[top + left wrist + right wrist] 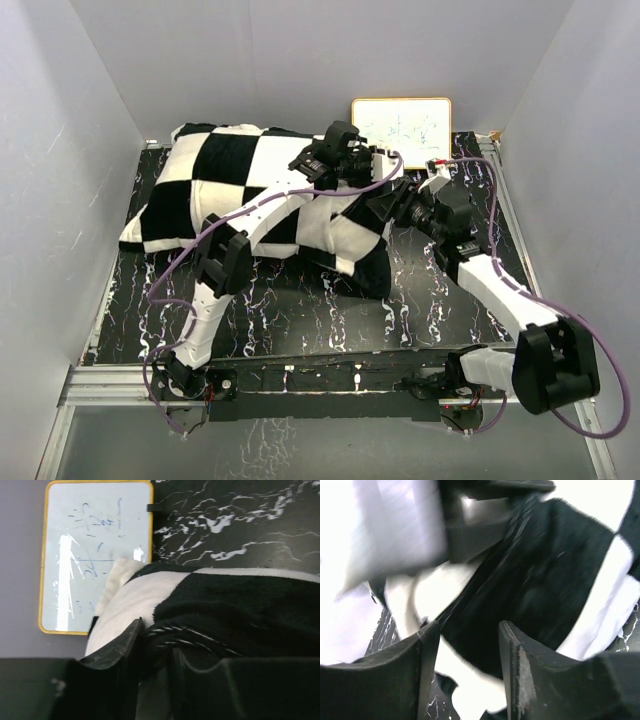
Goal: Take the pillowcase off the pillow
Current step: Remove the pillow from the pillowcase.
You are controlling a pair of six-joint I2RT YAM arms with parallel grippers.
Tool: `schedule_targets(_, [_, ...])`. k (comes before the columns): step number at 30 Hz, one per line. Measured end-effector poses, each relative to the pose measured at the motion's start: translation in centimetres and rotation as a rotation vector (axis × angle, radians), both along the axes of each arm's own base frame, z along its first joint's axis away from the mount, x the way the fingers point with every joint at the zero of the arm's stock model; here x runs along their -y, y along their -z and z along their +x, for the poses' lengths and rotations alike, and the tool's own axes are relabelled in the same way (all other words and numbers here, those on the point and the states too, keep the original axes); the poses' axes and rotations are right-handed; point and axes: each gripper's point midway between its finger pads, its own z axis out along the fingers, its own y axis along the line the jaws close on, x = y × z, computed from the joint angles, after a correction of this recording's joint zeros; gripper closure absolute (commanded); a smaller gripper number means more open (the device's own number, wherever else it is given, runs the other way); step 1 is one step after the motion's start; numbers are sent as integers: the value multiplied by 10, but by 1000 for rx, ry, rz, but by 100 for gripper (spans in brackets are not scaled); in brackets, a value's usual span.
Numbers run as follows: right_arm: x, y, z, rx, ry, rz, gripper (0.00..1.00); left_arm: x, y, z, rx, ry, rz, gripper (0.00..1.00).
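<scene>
pillowcase (205, 180) — we judge it soft, limp; grip hem nearest the whiteboard (401, 130) | left tool (157, 640) pinches that hem | right tool (468, 630) spread

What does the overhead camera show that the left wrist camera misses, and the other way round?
Only overhead: the left arm and the right arm reaching in from the near edge, the pillowcase in full, and the right gripper at its right end.
Only left wrist: the left gripper close up, with the pillowcase's corded edge between its fingers.
Both: the whiteboard, the pillowcase and the black marbled table.
</scene>
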Motion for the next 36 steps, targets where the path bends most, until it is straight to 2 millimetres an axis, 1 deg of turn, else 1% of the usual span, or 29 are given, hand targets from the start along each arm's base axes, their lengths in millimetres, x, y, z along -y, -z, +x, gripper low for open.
schedule_targets(1, [-1, -5, -5, 11, -5, 8, 36, 2, 1, 6, -3, -19, -4, 93])
schedule_targets(2, [-1, -11, -10, 29, 0, 16, 35, 4, 4, 15, -1, -40, -11, 97])
schedule_targets(3, [-1, -15, -14, 42, 4, 19, 34, 3, 7, 22, -7, -61, -18, 100])
schedule_targets(6, [10, -30, -26, 93, 63, 39, 31, 3, 10, 31, -27, -100, -33, 100])
schedule_targets(10, [22, -38, -36, 125, 118, 59, 31, 1, -1, 34, -32, -147, -58, 100])
schedule_targets(13, [22, -37, -42, 117, 117, 74, 36, -3, -11, 40, -9, -189, -72, 100])
schedule_targets(15, [19, -29, -46, 93, 103, 85, 37, -7, -24, 46, 34, -222, -87, 100])
schedule_targets(18, [12, -12, -53, 34, 74, 113, 37, -18, -54, 57, 148, -274, -103, 100])
schedule_targets(21, [1, 0, -58, -21, 32, 150, 34, -32, -94, 72, 331, -311, -109, 100])
schedule_targets(24, [-13, 5, -60, -48, -13, 171, 30, -48, -132, 87, 478, -350, -109, 100])
schedule_targets(27, [-32, 6, -59, -72, -59, 187, 26, -70, -178, 95, 585, -409, -113, 100])
schedule_targets(28, [-37, 5, -57, -74, -69, 196, 25, -76, -190, 96, 611, -427, -119, 100])
schedule_targets(29, [-43, 4, -54, -75, -79, 206, 24, -85, -205, 94, 642, -447, -130, 100])
schedule_targets(31, [-55, 2, -46, -82, -101, 232, 22, -98, -224, 86, 669, -475, -140, 100])
schedule_targets(36, [-82, -2, -9, -100, -118, 284, 19, -117, -275, 51, 696, -535, -204, 100])
